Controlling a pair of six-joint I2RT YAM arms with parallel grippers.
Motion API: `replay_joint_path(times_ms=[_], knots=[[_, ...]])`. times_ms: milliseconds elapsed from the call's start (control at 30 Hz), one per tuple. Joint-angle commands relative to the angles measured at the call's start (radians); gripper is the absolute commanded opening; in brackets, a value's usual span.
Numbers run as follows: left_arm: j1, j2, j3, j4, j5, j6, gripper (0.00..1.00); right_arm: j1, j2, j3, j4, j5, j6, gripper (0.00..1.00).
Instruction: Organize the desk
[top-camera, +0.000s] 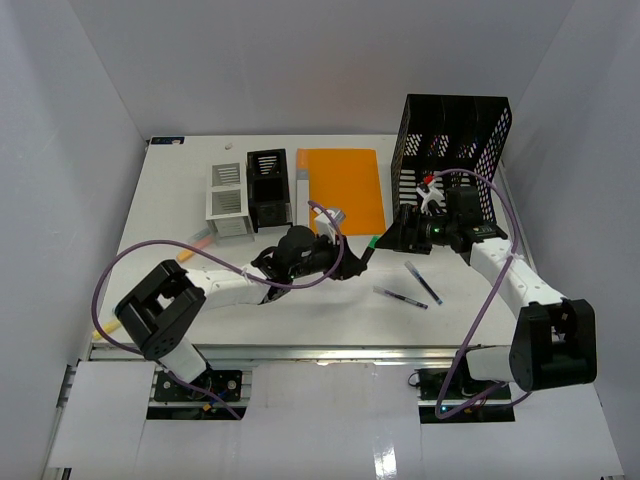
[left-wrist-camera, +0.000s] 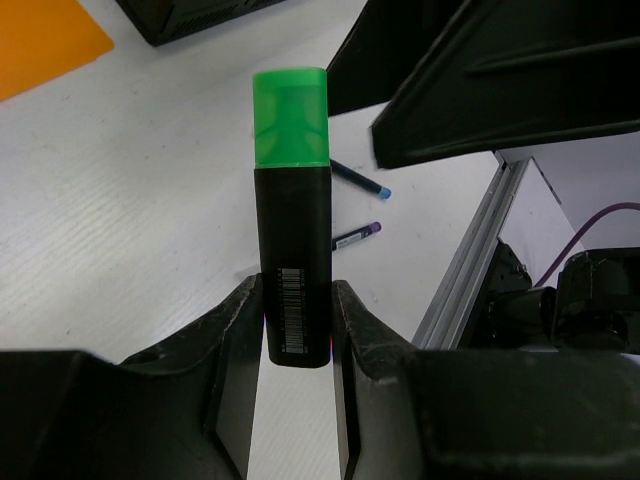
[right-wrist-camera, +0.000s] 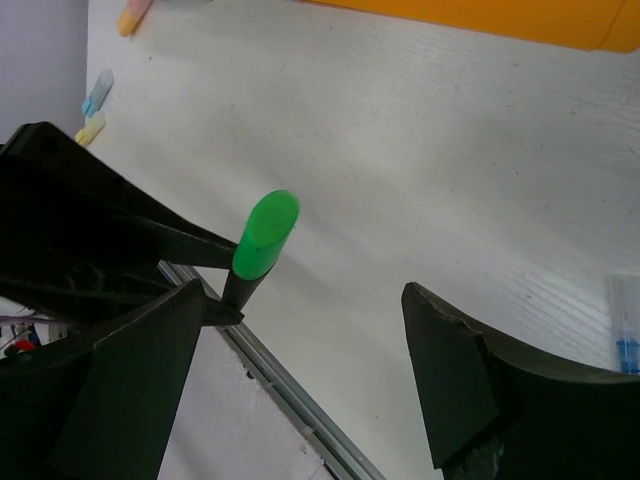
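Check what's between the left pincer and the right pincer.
A green-capped highlighter, held by the left pincer, cap pointing at the open right pincer; seen in both wrist views.

Between the fingers (left-wrist-camera: 235, 330) of my left pincer (left-wrist-camera: 295, 293), the highlighter (left-wrist-camera: 293, 250): black body is matt, smooth plastic with a printed barcode; green cap is translucent plastic with a faint sheen. The fingers are black plastic, matt, slightly rough at the edges. Below the pincer, the desk (left-wrist-camera: 130, 200): white, matt, fine linear grain. Right of the pincer, the rail (left-wrist-camera: 470, 260): bare metal, dull silver. Ahead-left, the folder (left-wrist-camera: 45, 40): orange, smooth.
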Motion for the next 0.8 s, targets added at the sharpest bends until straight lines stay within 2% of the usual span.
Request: replay_joint_path(times_ms=[0, 267, 433, 567, 700, 767], knots=[[-0.023, 0.014, 0.076, 0.012, -0.031, 0.052, 0.08, 0.002, 0.029, 0.034, 0.025, 0.026, 0.054, 0.79], [-0.056, 0.055, 0.119, -0.012, -0.044, 0.087, 0.08, 0.003, 0.052, 0.052, 0.025, 0.025, 0.056, 0.68], [-0.067, 0.066, 0.132, -0.024, -0.051, 0.094, 0.08, 0.002, 0.069, 0.063, 0.023, 0.025, 0.053, 0.56], [-0.071, 0.072, 0.144, -0.034, -0.053, 0.101, 0.08, 0.002, 0.067, 0.058, 0.035, 0.011, 0.051, 0.45], [-0.072, 0.076, 0.142, -0.027, -0.053, 0.095, 0.09, 0.001, 0.060, 0.047, 0.056, -0.027, 0.048, 0.28], [-0.071, 0.078, 0.140, -0.022, -0.053, 0.092, 0.14, 0.002, 0.054, 0.040, 0.070, -0.051, 0.040, 0.21]])
